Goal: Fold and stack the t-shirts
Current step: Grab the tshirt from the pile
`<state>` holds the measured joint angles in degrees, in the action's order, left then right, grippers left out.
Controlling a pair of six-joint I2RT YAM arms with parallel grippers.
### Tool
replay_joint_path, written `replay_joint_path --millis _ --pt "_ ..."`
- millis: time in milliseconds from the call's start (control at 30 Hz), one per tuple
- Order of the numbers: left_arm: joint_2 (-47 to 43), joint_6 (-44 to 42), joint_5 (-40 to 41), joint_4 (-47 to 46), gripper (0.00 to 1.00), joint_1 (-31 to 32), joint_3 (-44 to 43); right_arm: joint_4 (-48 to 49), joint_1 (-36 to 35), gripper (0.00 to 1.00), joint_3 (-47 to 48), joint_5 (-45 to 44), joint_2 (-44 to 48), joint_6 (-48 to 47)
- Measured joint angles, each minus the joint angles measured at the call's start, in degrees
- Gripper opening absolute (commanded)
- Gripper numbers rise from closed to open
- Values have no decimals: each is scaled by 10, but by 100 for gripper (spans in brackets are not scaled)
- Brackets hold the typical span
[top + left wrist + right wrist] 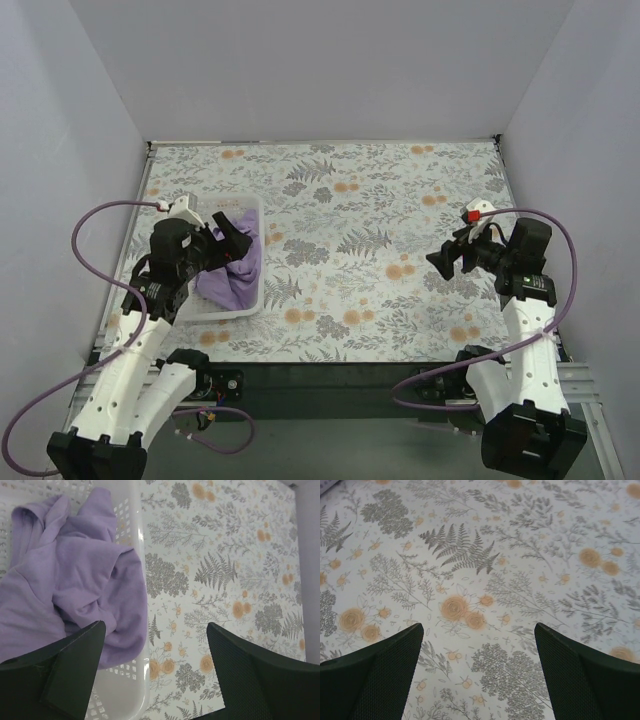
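The lavender-purple t-shirt lies crumpled in the white mesh basket at the left of the table, one part lying against the basket's right rim. In the left wrist view the shirt covers only part of the basket. My left gripper hovers over the basket's right side, open and empty; it also shows in the left wrist view. My right gripper is open and empty above the bare cloth at the right; it also shows in the right wrist view.
The table is covered by a floral cloth with grey ferns and orange flowers. Grey walls stand close on the left, back and right. Purple cables loop beside both arms.
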<state>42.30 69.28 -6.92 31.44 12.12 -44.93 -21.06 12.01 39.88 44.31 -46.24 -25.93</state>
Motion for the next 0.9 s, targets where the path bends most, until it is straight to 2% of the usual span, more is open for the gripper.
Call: replay_joint_path --millis 167,367,533,567,667,700,733,767,900 --pt "75 3 5 41 70 0 -29 -3 9 98 -66 59 -13 -29" --pt "144 6 32 63 61 0 -30 -2 12 98 -69 109 -13 -48" --pt "221 -2 67 63 52 0 -30 -2 12 98 -69 116 -9 -57" --pt "234 -5 72 62 42 1 -30 -2 12 98 -69 116 -8 -58" --pt "266 -14 81 58 27 1 -30 -2 12 98 -69 116 -6 -59" --pt "275 -18 83 57 12 1 -30 -2 12 98 -69 116 -6 -59" --pt "281 -23 85 56 4 1 -30 -3 12 98 -69 116 -6 -59" --pt "284 -28 87 56 0 2 -30 -3 12 98 -69 116 -6 -59" --pt "261 -45 94 66 0 7 -54 -3 15 98 -69 116 -6 -60"
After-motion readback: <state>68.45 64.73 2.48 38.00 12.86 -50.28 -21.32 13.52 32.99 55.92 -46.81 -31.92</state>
